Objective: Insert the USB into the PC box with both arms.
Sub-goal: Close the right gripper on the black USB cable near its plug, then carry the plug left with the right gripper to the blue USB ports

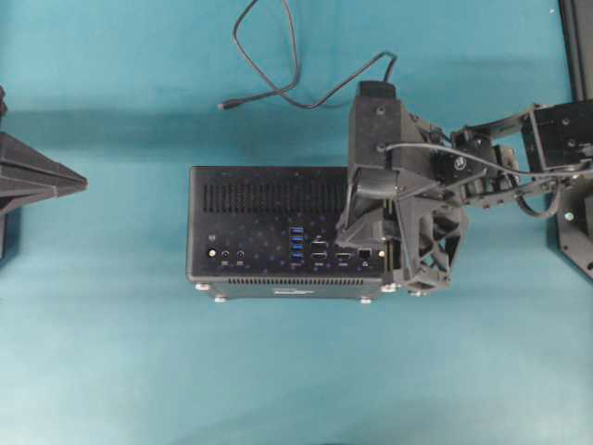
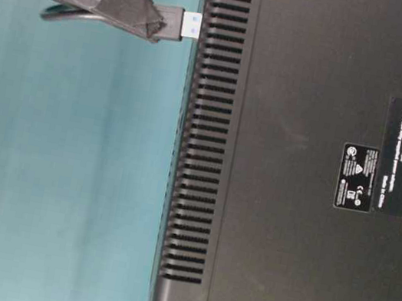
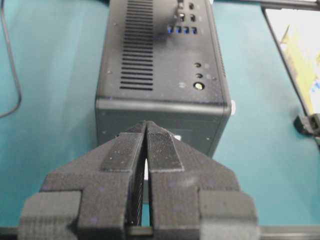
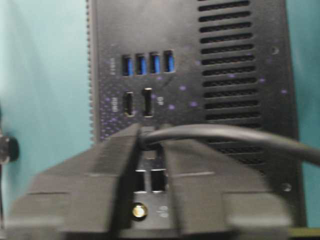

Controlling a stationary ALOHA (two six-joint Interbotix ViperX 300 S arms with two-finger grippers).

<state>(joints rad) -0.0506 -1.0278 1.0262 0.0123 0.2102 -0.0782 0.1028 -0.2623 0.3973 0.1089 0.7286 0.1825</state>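
Note:
The PC box lies in the middle of the teal table with its blue ports facing up. My right gripper hangs over the box's right end, shut on the USB. In the table-level view the plug's blue-tipped end sticks out of the gripper just beside the PC box. In the right wrist view the black cable runs out to the right from between the jaws of the gripper, above the port face. My left gripper stays at the far left, shut and empty, pointing at the box's end.
The rest of the cable loops on the table behind the box and ends in a tiny plug. A black frame and the right arm's base stand at the right edge. Silver feet line the box's near side.

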